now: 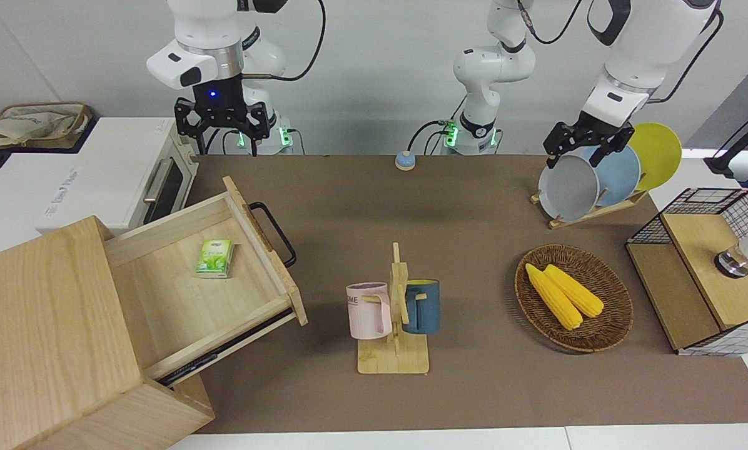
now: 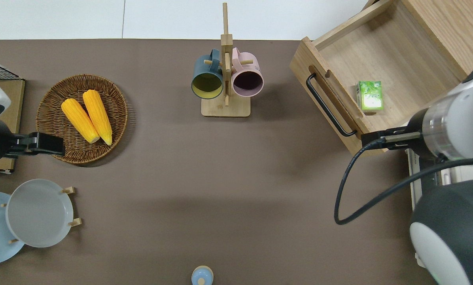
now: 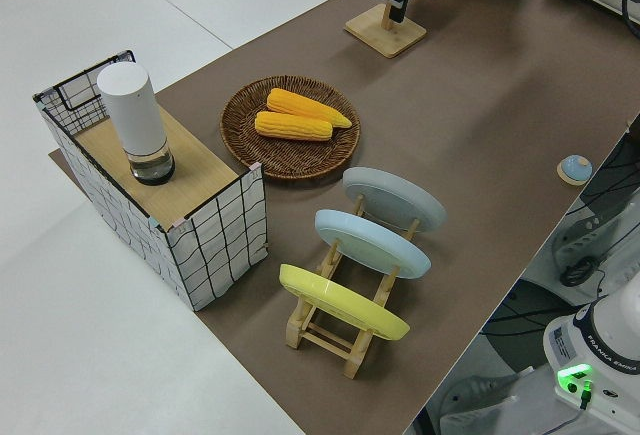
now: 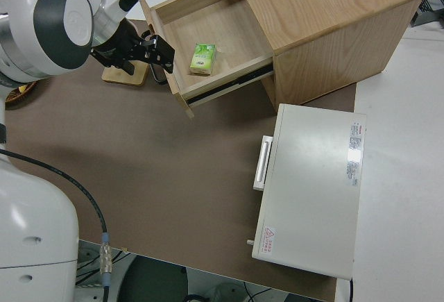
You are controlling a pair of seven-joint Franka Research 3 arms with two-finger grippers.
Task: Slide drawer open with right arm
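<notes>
Front view: drawer (image 1: 199, 275) stands pulled out of the wooden cabinet (image 1: 49, 337), green carton (image 1: 215, 258) inside.
Right gripper (image 1: 222, 129) hangs raised, fingers spread, holding nothing. Left arm parked, fingers' state unclear. Brown tabletop (image 1: 474, 387) against a grey wall.

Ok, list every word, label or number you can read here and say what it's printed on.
"FRANKA" on the arm base in the left side view; the word after it is too small.
"ME" on the pink mug; the rest is hidden.
Grey lettering on the toaster oven: blurred.
Stickers on its top: too small.
Green carton in the drawer: print unreadable.
</notes>
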